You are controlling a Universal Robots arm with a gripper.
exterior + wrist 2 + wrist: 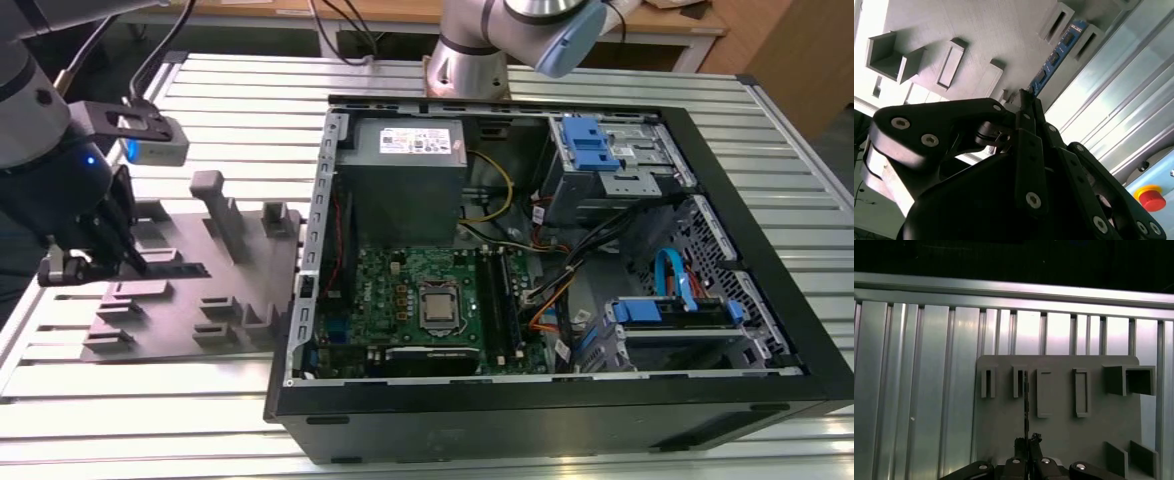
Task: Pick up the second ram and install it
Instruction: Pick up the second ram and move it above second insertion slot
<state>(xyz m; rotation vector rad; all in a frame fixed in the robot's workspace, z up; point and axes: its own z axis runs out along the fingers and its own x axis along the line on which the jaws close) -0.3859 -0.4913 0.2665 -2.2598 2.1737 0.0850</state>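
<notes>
The second ram [1056, 55] is a narrow blue stick with small black chips. It is held on edge above the grey fixture plate [979, 40], its far end free. In the first wrist view the ram [1025, 405] shows as a thin dark line running up from the fingertips. My gripper [1023, 102] is shut on the ram's near end, fingers pressed to both faces. In the exterior view the gripper [80, 265] hangs over the fixture plate [187, 300] at the exterior view's left, well away from the motherboard [400, 290].
An open computer case [747, 300] lies on the ribbed metal table [134, 420], to the exterior view's right of the plate. Inside are a square silver processor [438, 308], the memory slots [497, 300], cables and blue drive brackets. A red stop button [1151, 197] sits nearby.
</notes>
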